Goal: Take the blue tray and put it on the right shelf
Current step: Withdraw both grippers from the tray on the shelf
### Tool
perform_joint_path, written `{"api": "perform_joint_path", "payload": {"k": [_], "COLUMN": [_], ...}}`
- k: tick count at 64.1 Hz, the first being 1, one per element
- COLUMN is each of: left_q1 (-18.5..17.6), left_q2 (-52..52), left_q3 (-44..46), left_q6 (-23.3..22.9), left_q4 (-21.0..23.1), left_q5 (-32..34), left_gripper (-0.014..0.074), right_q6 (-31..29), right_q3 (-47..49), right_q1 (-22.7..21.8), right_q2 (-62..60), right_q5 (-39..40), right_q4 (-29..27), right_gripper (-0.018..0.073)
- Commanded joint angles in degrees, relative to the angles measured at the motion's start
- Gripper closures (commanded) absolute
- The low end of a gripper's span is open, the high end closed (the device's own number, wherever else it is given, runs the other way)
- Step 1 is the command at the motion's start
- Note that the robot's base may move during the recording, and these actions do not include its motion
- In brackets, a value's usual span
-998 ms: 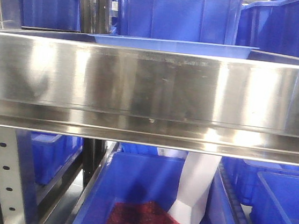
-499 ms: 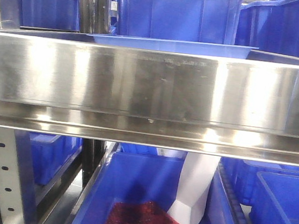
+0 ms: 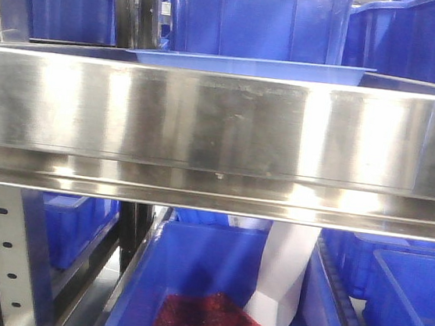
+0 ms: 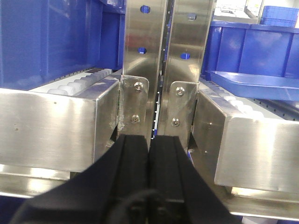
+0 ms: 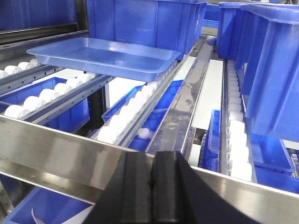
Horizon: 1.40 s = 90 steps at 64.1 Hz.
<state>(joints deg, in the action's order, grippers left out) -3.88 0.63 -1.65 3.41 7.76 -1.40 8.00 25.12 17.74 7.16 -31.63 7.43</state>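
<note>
The blue tray (image 5: pixel 103 56) lies flat on the white rollers of the right shelf (image 5: pixel 56 140), in front of a deep blue bin. The front view shows only the tray's rim (image 3: pixel 248 66) above the shelf's broad steel lip (image 3: pixel 222 124). In the left wrist view the tray (image 4: pixel 254 84) sits to the right of the uprights. My right gripper (image 5: pixel 153 156) is shut and empty, just short of the shelf lip and well apart from the tray. My left gripper (image 4: pixel 149 137) is shut and empty, facing the paired steel uprights (image 4: pixel 166 56).
Deep blue bins (image 3: pixel 257 18) stand behind the tray, and more (image 5: pixel 271 65) fill the lane to its right. Below the shelf sits a blue bin holding a red mesh (image 3: pixel 211 323) and a white sheet (image 3: pixel 283 273). A perforated upright (image 3: pixel 6 257) stands lower left.
The whole scene has slid a few pixels to the left in the front view. The tray rests in the same place on the shelf.
</note>
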Motion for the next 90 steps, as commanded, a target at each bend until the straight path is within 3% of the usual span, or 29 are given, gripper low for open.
{"api": "perform_joint_path", "payload": {"k": [1, 12, 18, 30, 38, 46, 90], "left_q1": [0.08, 0.08, 0.08, 0.08, 0.08, 0.08, 0.08], "left_q2": [0.87, 0.87, 0.87, 0.87, 0.87, 0.87, 0.77], "left_q3": [-1.70, -1.70, -1.70, -1.70, -1.70, -1.70, -1.70], "left_q6": [0.35, 0.35, 0.35, 0.35, 0.35, 0.35, 0.35], "left_q4": [0.43, 0.43, 0.43, 0.43, 0.43, 0.43, 0.43], "left_q5": [5.06, 5.06, 5.06, 5.06, 5.06, 5.06, 5.06], "left_gripper": [0.0644, 0.0644, 0.0644, 0.0644, 0.0644, 0.0644, 0.0644], "right_q6": [-0.63, -0.68, -1.73, -12.94, -13.26, -13.13, -13.05], "right_q3": [1.49, -0.44, -2.81, -11.78, -18.64, -25.78, -25.47], "right_q1": [0.10, -2.58, -8.46, -20.73, -24.90, -25.31, -25.31], "right_q2": [0.67, 0.67, 0.59, -2.61, -6.32, -9.06, -8.93], "right_q5": [5.09, 8.56, 12.35, 21.41, 26.46, 34.06, 32.41], "right_q4": [1.02, 0.96, -1.39, -14.15, -15.23, -15.23, -15.23], "right_gripper": [0.0505, 0.0505, 0.0505, 0.0505, 0.0505, 0.0505, 0.0505]}}
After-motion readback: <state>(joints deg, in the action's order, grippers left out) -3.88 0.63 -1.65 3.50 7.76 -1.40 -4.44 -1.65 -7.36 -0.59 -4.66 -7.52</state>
